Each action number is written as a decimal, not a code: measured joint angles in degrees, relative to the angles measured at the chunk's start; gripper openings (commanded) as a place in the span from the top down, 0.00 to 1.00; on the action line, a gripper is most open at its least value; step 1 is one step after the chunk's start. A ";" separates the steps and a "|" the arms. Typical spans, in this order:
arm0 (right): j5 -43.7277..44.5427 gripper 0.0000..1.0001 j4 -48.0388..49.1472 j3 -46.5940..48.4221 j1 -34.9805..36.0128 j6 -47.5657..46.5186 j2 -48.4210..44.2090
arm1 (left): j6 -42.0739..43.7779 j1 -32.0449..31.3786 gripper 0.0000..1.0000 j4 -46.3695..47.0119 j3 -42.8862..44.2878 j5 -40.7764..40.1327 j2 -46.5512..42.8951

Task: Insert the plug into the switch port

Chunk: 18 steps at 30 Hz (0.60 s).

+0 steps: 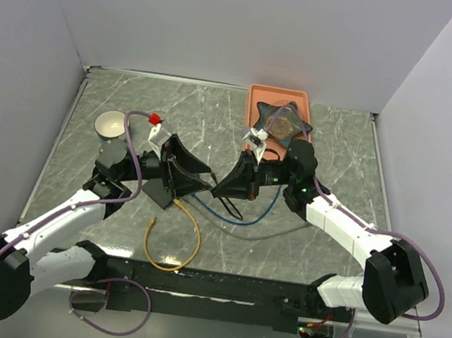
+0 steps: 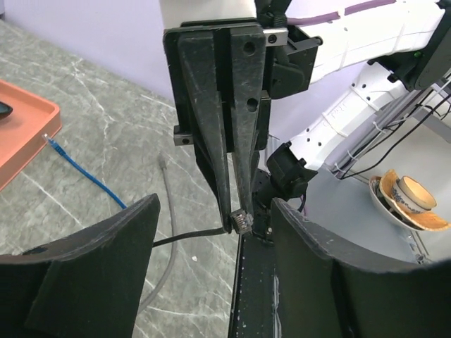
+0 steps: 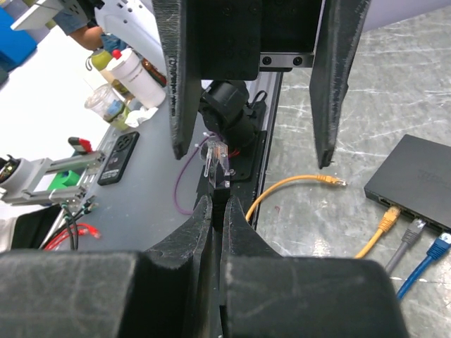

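Hovering left gripper [image 1: 194, 174]: left of centre in the top view. Its fingers are well apart and empty, flanking the space around the plug, probably ready to steady or regrasp it.
Switch [image 3: 419, 172]: one flat black box on the table [image 1: 339, 152], at the right edge of the right wrist view. In the top view it lies just below the left gripper.
Switch port [image 3: 377, 198]: one of the row on the switch's lower-left edge. Which socket is free cannot be told.
Seated cables: three, side by side in that row: yellow cable [image 3: 296, 184], grey cable [image 3: 405, 243] and blue cable [image 3: 423, 271].
Plug [image 3: 217, 163]: one, clear, upright at centre frame, off the table and well apart from the switch.
Right gripper [image 3: 217, 201]: fingers clamped on the plug's rear with its nose exposed, likely so that it can enter a socket.
Black cable [image 2: 190, 236]: one, trailing from the plug.
Tray [image 1: 254, 92]: one, orange, upper right of centre, holding one star-shaped object [image 1: 266, 114].
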 measured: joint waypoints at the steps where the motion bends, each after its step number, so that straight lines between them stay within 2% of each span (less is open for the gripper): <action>1: -0.04 1.00 0.11 0.00 -0.02 0.26 0.02 | 0.17 -0.24 0.39 -0.31 0.26 0.00 0.00; 10: 0.22 1.00 0.44 0.00 -0.15 0.98 0.02 | 1.55 -1.95 0.61 -3.30 2.19 -0.09 0.76; 13: 0.81 1.00 0.42 0.00 -0.39 0.98 0.04 | 1.68 -2.45 0.78 -4.13 2.67 -0.02 1.14; 14: 1.29 1.00 0.31 0.00 -0.52 0.98 0.04 | 1.88 -2.67 0.86 -4.39 2.97 -0.07 1.25; 15: 1.70 1.00 0.28 0.00 -0.61 0.96 0.04 | 2.14 -2.86 0.99 -4.76 3.28 -0.11 1.36; 18: 2.95 0.63 -0.33 0.02 -0.85 0.50 0.02 | 2.56 -3.10 0.99 -6.21 4.13 -0.76 1.66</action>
